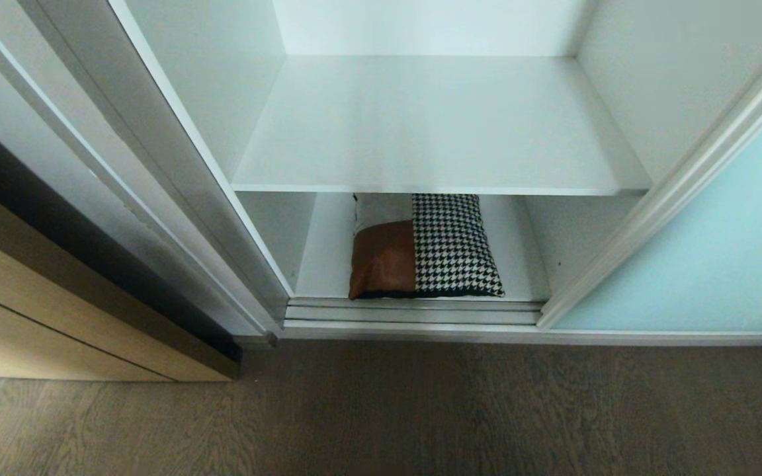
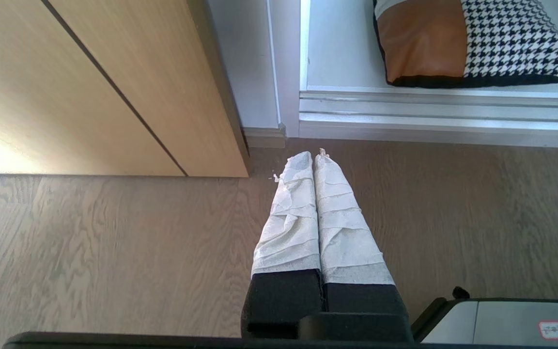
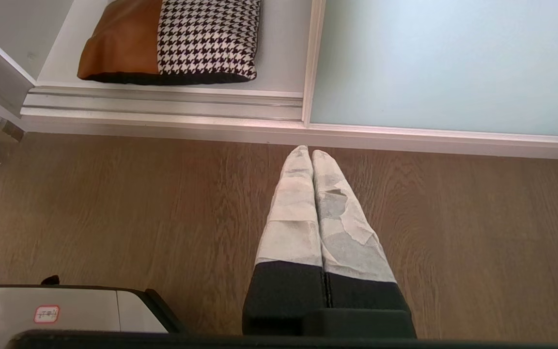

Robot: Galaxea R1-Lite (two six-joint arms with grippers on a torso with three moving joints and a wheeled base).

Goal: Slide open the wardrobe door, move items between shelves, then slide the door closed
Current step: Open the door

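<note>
Wood floor (image 1: pixel 421 410) nearest, 6 o'clock. Sliding wardrobe door (image 1: pixel 705 264) slid open to 3 o'clock. Upper shelf (image 1: pixel 434 125) bare, 12 o'clock; houndstooth-and-leather cushion bag (image 1: pixel 424 248) on bottom shelf (image 1: pixel 520 264), centre. Left gripper (image 2: pixel 314 155) and right gripper (image 3: pixel 310 151) parked over floor, fingers pressed together, holding nothing.

The wardrobe opening stands clear between the white left side wall (image 1: pixel 222 99) and the sliding wardrobe door (image 1: pixel 718 251), which is drawn to the right and blocks that side. The upper shelf (image 1: pixel 434 125) is bare from front edge to back wall. On the bottom shelf (image 1: pixel 328 258) the cushion bag (image 1: pixel 421 248) fills the middle up to the front edge, leaving strips free toward both side walls. The upper board overhangs it. The floor track (image 1: pixel 414 312) is unobstructed, as is the wooden floor (image 1: pixel 381 410)
</note>
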